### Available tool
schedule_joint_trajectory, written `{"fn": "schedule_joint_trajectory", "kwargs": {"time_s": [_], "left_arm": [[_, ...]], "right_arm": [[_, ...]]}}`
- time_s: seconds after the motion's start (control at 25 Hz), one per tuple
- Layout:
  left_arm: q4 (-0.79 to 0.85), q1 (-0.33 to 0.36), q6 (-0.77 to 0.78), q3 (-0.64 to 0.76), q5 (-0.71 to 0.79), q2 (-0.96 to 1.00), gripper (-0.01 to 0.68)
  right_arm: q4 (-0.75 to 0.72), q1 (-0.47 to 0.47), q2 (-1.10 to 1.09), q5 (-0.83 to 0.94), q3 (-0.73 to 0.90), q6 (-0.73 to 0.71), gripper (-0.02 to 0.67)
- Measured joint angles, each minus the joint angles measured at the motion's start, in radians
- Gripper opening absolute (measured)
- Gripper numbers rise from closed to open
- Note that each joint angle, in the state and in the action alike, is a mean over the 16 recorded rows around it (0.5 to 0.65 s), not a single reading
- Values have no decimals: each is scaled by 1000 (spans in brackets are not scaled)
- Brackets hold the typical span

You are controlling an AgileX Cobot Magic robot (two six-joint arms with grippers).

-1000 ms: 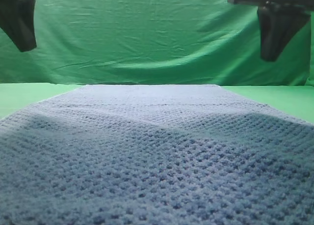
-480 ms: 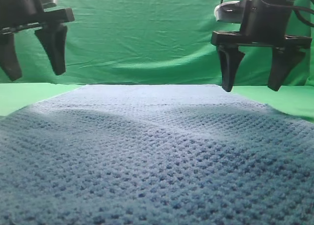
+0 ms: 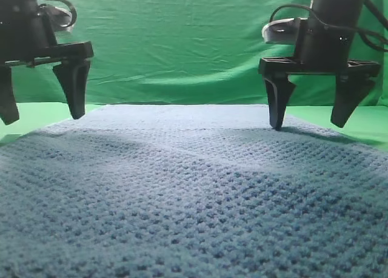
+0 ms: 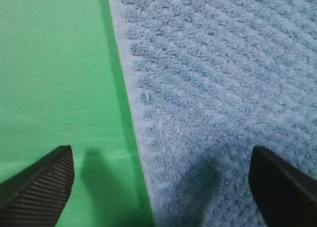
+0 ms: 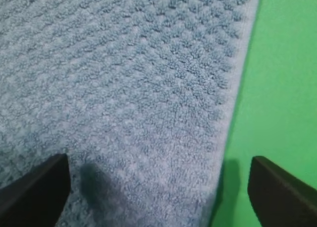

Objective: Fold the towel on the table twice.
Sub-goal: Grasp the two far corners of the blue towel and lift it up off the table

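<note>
The blue-grey waffle-knit towel point(image 3: 194, 187) lies flat on the bright green table point(image 3: 24, 115) and fills most of the exterior view. My left gripper point(image 3: 41, 117) is open and straddles the towel's left edge, just above it. My right gripper point(image 3: 308, 125) is open and straddles the right edge, its inner fingertip close to the cloth. The left wrist view shows the towel's left hem point(image 4: 130, 83) between my open fingers point(image 4: 39, 182). The right wrist view shows the right hem point(image 5: 237, 83) between open fingers point(image 5: 277, 192). Both grippers are empty.
A wrinkled green backdrop cloth point(image 3: 176, 41) hangs upright behind the table. Bare green table shows in strips to the left point(image 4: 49, 73) and right point(image 5: 282, 78) of the towel. Cables loop off both arms near the top.
Both grippers have come down from the top of the view towards the towel's far side edges, and now hang open just above it. The towel has not moved.
</note>
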Motion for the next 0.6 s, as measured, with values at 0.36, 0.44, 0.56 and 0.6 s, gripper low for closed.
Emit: {"fn": "schedule_joint_trajectory", "kwargs": {"time_s": [0.36, 0.44, 0.56, 0.6], "left_arm": [[37, -3, -1, -56, 13, 78, 645], [48, -6, -1, -68, 22, 92, 645], [67, -13, -1, -83, 37, 110, 645], [73, -16, -2, -87, 42, 116, 645]], "right_arm": [[-6, 1, 30, -13, -5, 0, 642], [-7, 2, 32, -14, -6, 0, 635], [-8, 2, 35, -15, -8, 0, 623], [-8, 2, 35, -15, -8, 0, 616]]}}
